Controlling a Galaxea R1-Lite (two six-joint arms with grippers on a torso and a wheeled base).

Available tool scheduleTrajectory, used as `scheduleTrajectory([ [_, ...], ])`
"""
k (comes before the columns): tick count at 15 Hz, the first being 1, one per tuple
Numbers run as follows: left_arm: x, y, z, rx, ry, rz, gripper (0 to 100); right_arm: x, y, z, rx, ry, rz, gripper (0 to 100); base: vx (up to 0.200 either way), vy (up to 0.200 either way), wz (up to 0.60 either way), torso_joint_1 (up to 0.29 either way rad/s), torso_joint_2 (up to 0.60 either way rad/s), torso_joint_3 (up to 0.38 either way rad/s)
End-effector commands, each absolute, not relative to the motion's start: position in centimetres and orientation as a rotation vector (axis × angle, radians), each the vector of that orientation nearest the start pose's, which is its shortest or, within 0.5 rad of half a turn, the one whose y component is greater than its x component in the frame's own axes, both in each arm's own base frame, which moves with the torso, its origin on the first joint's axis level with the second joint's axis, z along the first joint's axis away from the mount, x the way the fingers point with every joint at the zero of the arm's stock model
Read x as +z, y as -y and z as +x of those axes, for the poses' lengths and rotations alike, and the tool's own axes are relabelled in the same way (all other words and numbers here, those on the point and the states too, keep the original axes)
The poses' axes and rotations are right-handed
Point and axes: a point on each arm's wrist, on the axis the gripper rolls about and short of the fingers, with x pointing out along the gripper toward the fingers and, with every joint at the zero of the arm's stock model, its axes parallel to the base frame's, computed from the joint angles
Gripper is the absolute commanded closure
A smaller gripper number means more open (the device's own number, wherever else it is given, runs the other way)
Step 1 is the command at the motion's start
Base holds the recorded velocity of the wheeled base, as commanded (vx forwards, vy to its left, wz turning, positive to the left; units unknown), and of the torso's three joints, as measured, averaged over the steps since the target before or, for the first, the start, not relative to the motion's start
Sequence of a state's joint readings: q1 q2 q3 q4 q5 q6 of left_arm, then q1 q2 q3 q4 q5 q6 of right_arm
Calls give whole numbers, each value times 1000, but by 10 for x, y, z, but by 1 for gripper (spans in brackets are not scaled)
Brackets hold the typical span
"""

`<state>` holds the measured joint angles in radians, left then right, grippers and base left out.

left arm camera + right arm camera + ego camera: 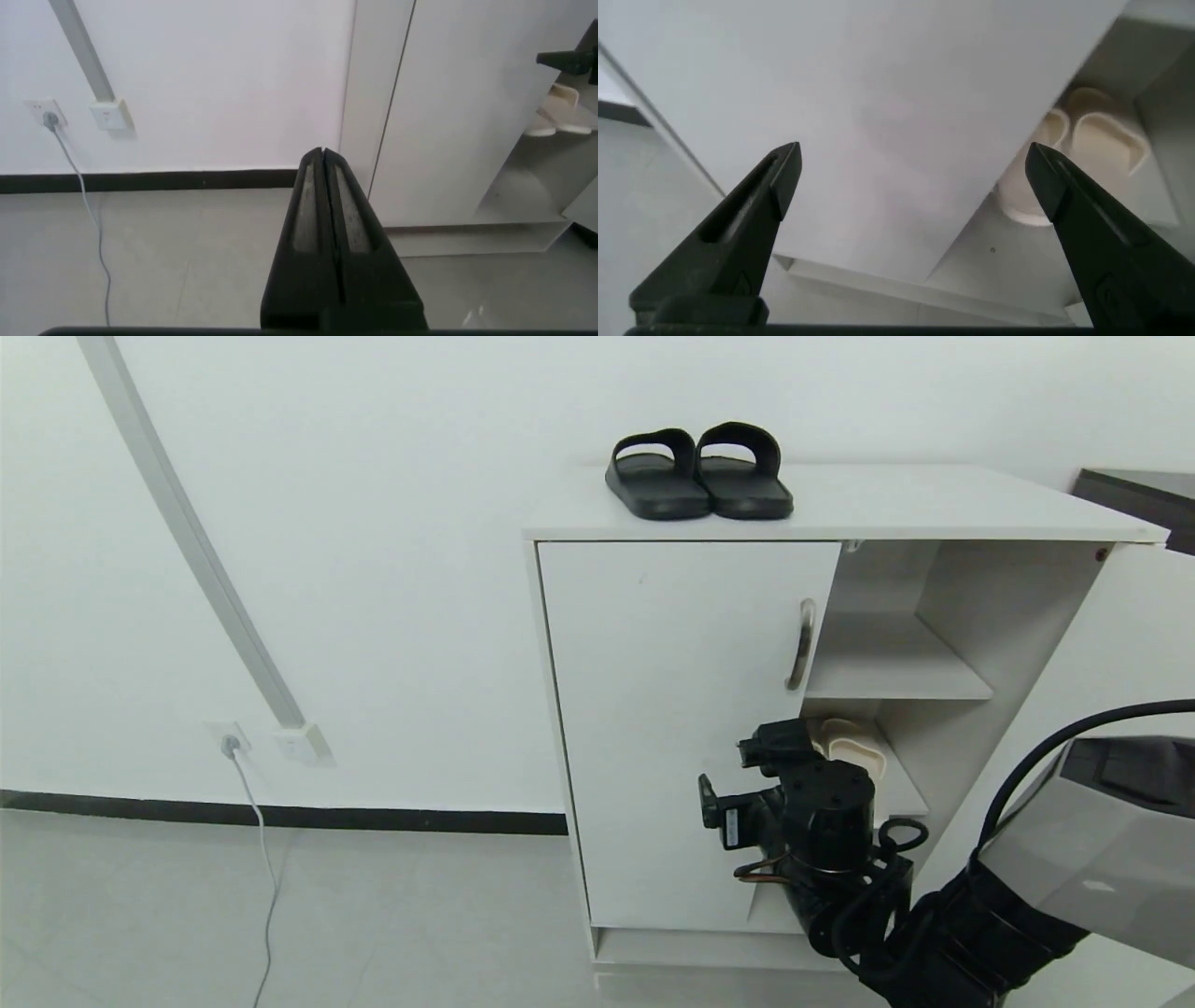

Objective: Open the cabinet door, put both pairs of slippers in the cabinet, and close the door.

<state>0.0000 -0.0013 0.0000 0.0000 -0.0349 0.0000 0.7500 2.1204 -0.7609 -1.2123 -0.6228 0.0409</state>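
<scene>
1. So, we see a boxy white cabinet (934, 504) with smooth matte panels. Its left door (672, 728) is shut and has a curved metal handle (801, 644); its right door (1102, 644) is swung open.
2. The black slippers (698, 474), rubbery wide-strap slides, sit side by side on the cabinet top.
3. The cream slippers (1074, 140), rounded and smooth, lie on a shelf inside the open compartment.
4. The right gripper (913, 157) has its dark tapered fingers spread wide before the shut door's edge, near the cream pair.
5. The left gripper (322, 154) has its fingers pressed together above the glossy grey floor (187, 271).
</scene>
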Motion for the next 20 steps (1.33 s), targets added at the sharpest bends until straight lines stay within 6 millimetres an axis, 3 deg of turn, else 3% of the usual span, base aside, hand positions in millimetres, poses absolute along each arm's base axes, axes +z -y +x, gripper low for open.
scheduleTrajectory([
  [1, 75, 1, -23, -35, 0, 0, 100, 85, -239, 276, 125, -121, -58, 0, 0, 0, 0, 100, -476, -359],
  [20, 75, 1, -23, -35, 0, 0, 100, 85, -238, 275, 123, -122, -57, 0, 0, 0, 0, 178, -498, -321],
])
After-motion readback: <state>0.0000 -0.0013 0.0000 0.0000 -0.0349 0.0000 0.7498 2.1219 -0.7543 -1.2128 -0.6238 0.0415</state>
